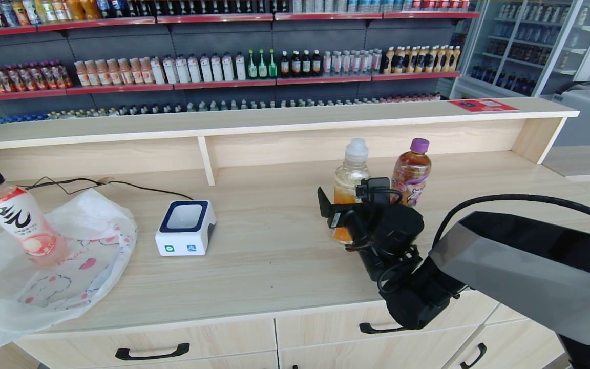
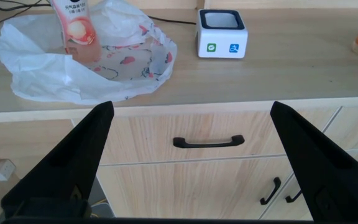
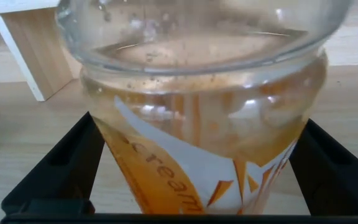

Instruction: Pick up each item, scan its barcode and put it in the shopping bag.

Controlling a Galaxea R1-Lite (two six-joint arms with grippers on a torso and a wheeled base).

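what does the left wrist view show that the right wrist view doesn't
Only the left wrist view: the shopping bag with the pink bottle upright in its folds, the scanner, drawer fronts. Only the right wrist view: the shelf divider. Both: the wooden counter and, it seems, the orange bottle, close up in the right wrist view, a sliver in the left.

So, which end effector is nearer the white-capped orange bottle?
Right. The right end effector is at the bottle; the left end effector hangs before the drawers, short of the counter.

The bag point(image 1: 98, 220) is white with pink blotches, the scanner point(image 1: 186, 228) white and navy, the white-capped bottle point(image 1: 350, 177) orange
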